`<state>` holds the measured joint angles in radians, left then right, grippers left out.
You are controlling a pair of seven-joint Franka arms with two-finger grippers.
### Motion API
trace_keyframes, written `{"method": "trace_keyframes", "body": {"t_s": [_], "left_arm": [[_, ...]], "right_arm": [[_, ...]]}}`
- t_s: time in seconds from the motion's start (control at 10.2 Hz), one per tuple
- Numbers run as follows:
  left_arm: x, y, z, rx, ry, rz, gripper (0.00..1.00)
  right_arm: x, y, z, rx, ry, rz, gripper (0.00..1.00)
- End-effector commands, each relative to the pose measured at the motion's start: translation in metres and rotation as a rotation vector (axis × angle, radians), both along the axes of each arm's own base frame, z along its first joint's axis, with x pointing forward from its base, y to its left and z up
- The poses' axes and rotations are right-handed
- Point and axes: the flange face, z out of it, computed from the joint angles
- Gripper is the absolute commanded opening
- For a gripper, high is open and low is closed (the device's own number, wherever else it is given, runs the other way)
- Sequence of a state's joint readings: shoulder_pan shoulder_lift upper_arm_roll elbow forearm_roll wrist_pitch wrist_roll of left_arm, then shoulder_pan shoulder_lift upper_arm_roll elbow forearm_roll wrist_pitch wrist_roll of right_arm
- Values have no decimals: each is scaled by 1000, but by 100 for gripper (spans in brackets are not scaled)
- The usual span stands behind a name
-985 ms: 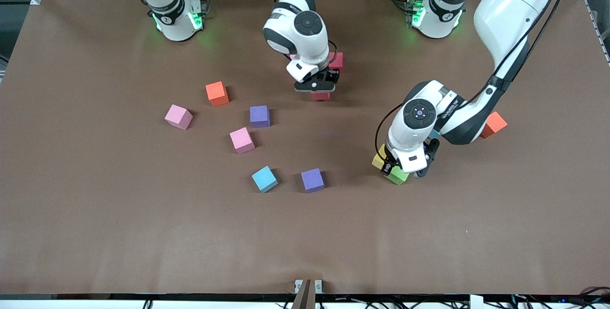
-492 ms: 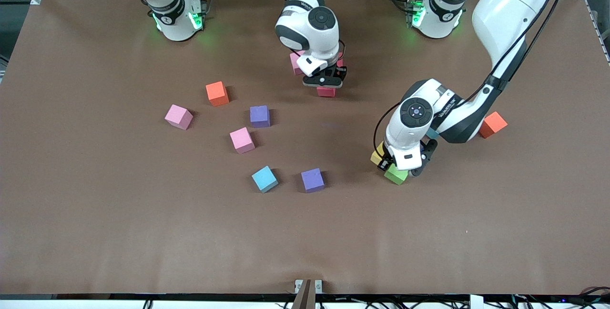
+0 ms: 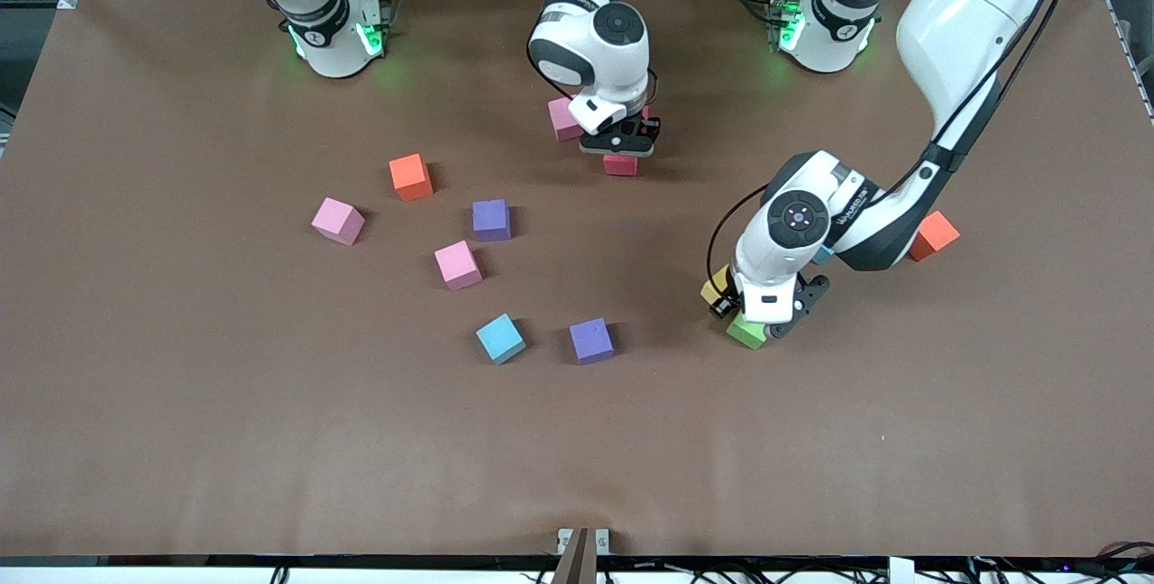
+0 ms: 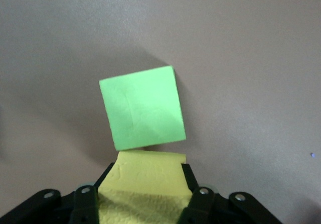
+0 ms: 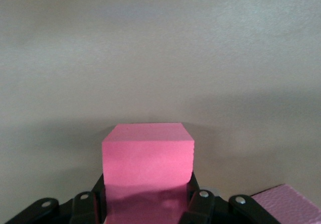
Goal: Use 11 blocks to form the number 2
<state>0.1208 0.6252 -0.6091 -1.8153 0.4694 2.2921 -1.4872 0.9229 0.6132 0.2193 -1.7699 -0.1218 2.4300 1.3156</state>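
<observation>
Blocks: left gripper clamps one yellow block; right gripper clamps one red block.

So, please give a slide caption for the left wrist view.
Left gripper shut on yellow block, green block touching it.

- I see a plain matte brown table with no pattern on it.
- My arms are white with black joints; green lights glow at both bases.
- The left gripper is black and holds a pale yellow cube; a bright green cube touches it.
- The right gripper is black and grips a red cube that reads as hot pink in the right wrist view.
- Three pink cubes.
- Two purple cubes.
- Two light blue cubes.
- Two orange cubes.
</observation>
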Motion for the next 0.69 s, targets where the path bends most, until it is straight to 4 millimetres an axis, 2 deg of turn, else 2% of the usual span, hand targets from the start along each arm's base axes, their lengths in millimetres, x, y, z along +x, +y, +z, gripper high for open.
{"method": "trace_keyframes", "body": {"t_s": [0.0,0.39,0.59], "left_arm": [[-2,2,7,-4,12,-10,0],[-3,2,6,-5,14,-11,0],[-2,2,6,-4,13,-12,0]], "right_arm": [[2,15,2,8,-2,-22,38],[1,15,-13,-20,-16,-16,38],[-10,19,-15,-25,-18,-5,38]]}}
